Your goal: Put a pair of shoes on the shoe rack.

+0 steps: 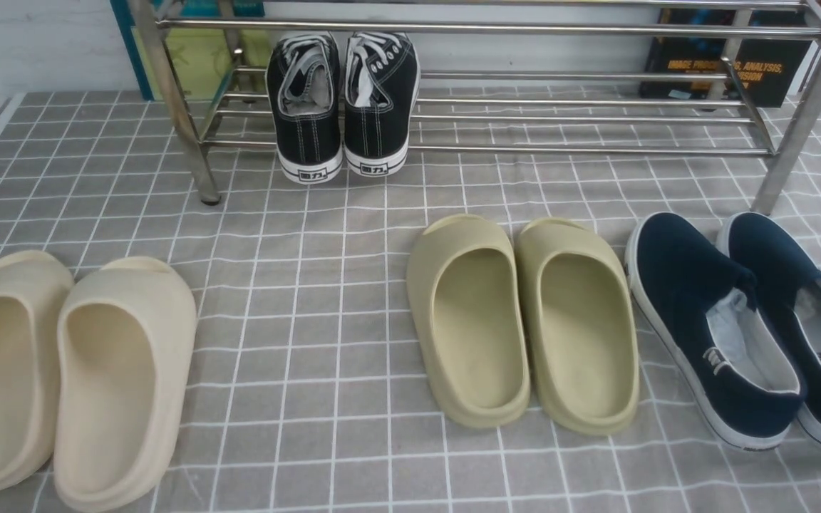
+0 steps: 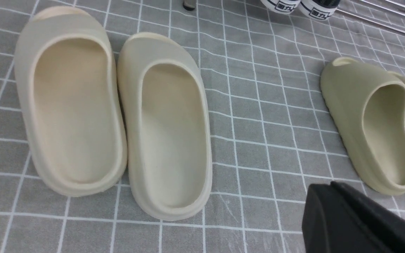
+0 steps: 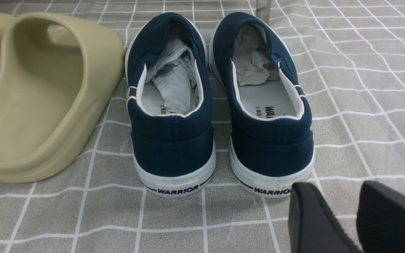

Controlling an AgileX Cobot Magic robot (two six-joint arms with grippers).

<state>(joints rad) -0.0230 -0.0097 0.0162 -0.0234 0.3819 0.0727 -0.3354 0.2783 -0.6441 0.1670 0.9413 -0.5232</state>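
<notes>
Evidently the black sneakers [image 1: 343, 103] are set on the shoe rack [image 1: 596, 117]; left gripper [image 2: 360, 218] clenched empty, right gripper [image 3: 357, 218] parted (nothing held); only retreat is needed.

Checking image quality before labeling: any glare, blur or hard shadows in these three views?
Front view: sharp, even light, bright glints on the shoe rack tubes. Left wrist view: soft shadows, left gripper a dark, blurred mass. Right wrist view: navy slip-ons crisp, right gripper near-black at the edge.
</notes>
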